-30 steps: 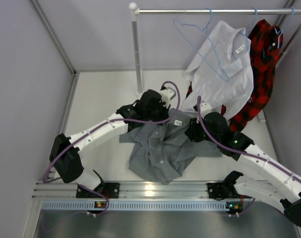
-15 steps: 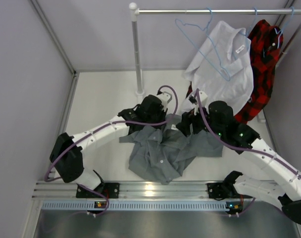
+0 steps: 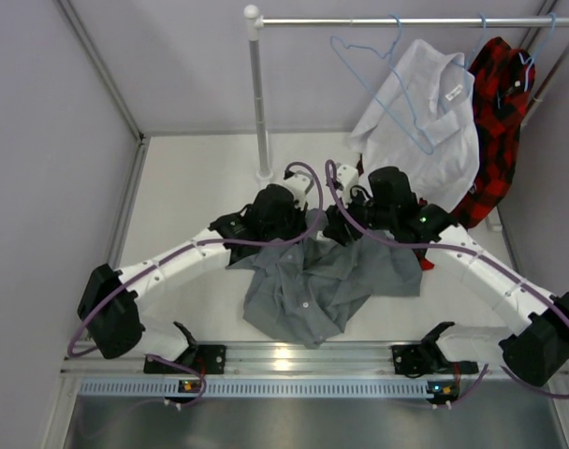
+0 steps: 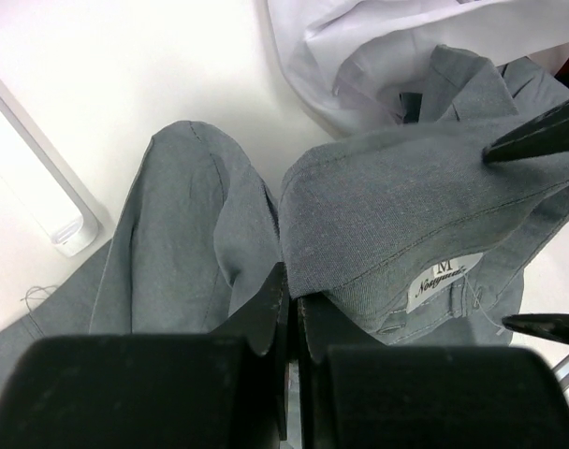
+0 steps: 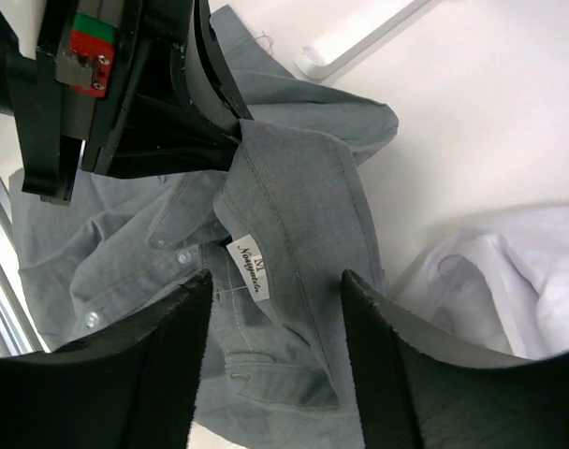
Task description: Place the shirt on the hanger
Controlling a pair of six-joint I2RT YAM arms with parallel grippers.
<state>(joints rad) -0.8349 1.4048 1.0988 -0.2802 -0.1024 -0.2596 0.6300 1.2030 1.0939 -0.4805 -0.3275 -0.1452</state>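
Around the middle of the worktop (image 3: 191, 187): two arms at the collar of the shirt (image 3: 313, 281).
Left jaws grip it; right jaws just arrived, open around it; a second hold seems next.

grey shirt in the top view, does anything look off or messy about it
Yes. The grey shirt lies crumpled in a heap on the table, its collar folded over and pinched in the left gripper. The light-blue hanger hangs bare and tilted on the rail behind it.
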